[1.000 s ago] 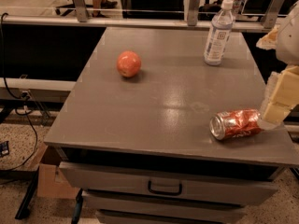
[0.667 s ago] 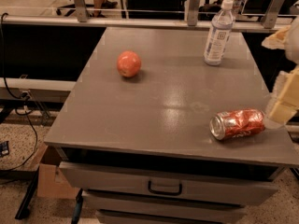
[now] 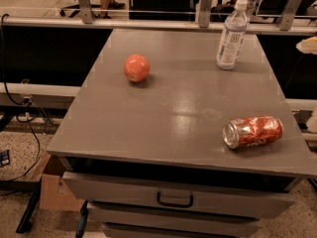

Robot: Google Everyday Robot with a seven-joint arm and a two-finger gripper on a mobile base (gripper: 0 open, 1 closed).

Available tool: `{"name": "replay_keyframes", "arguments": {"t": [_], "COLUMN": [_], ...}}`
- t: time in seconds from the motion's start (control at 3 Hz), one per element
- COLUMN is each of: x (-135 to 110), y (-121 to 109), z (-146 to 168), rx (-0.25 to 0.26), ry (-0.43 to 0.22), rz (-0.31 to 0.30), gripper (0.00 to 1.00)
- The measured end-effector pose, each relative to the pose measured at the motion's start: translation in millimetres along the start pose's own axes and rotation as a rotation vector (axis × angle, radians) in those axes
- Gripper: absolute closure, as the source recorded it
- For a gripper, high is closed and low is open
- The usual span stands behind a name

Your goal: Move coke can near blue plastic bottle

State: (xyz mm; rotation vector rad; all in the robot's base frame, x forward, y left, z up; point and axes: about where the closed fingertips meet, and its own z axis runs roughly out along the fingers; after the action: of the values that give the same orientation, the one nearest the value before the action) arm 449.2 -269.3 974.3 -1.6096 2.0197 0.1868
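Grey and faintly glossy, the top of a drawer cabinet [image 3: 163,128] fills most of the view, with a black pull handle [image 3: 175,201] on the upper drawer front below and a pale rail [image 3: 148,23] running across behind it. The coke can [image 3: 252,132] lies on its side near the front right corner of the top, dented, its silver end turned to the left. The blue plastic bottle [image 3: 231,36] stands upright near the back right corner with its white cap on, well apart from the can. An orange-red apple [image 3: 136,67] rests towards the back left, far from both. The gripper [image 3: 313,121] shows only as two pale fingertips at the right border, one level with the bottle and the other roughly level with the can, not touching it; it is open. On the floor to the left sit a cardboard box [image 3: 52,190] and loose black cables [image 3: 29,133].
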Motion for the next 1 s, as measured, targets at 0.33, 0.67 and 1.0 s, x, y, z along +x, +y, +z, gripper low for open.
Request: {"name": "replay_keyframes", "arguments": {"t": [0.33, 0.67, 1.0], "x": [16.9, 16.9, 18.1], "y": [0.1, 0.0, -2.8], "z": [21.6, 22.3, 33.2], "rx": [-0.022, -0.022, -0.018], "ry": [-0.038, -0.041, -0.101], "rz": [0.025, 0.025, 0.032], "gripper": [0.0, 0.0, 0.0]}}
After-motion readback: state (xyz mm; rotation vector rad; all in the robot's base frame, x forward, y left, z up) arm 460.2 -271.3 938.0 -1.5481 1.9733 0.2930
